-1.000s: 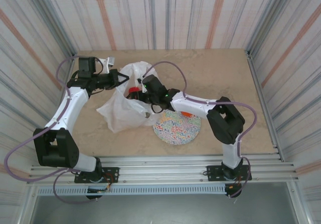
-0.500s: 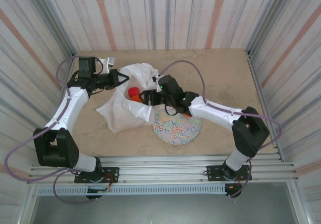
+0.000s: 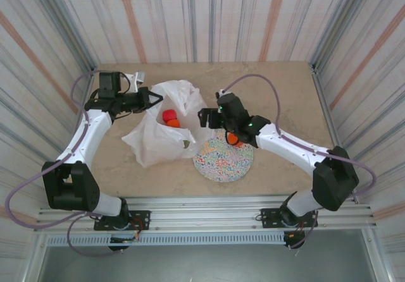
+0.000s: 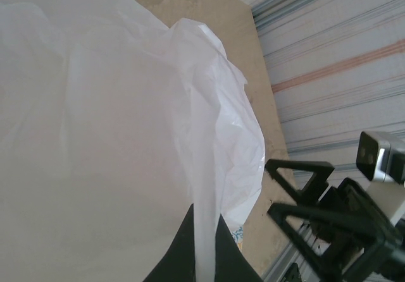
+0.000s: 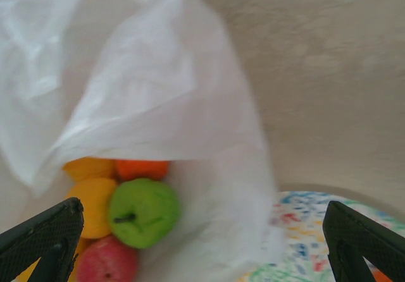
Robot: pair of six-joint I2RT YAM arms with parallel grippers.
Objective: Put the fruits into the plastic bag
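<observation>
**Bag pinched on the left, right fingers wide by its mouth**

The left fingers are clamped on a fold of the plastic bag, with the film squeezed between them at the bottom of the wrist view. The right fingers are spread wide with nothing between them, in the lower corners of their wrist view, just outside the bag's mouth.

In the top view the counter is bare at upper right. Striped walls close in on 3 sides, and a metal rail runs along the bottom.

The bag is thin, white and crinkled, and lies left of centre. Under its film sit a green fruit, an orange fruit, 2 yellow fruits and a pink-red fruit.

The speckled plate lies just right of the bag and carries another orange fruit, partly under the right arm.
</observation>
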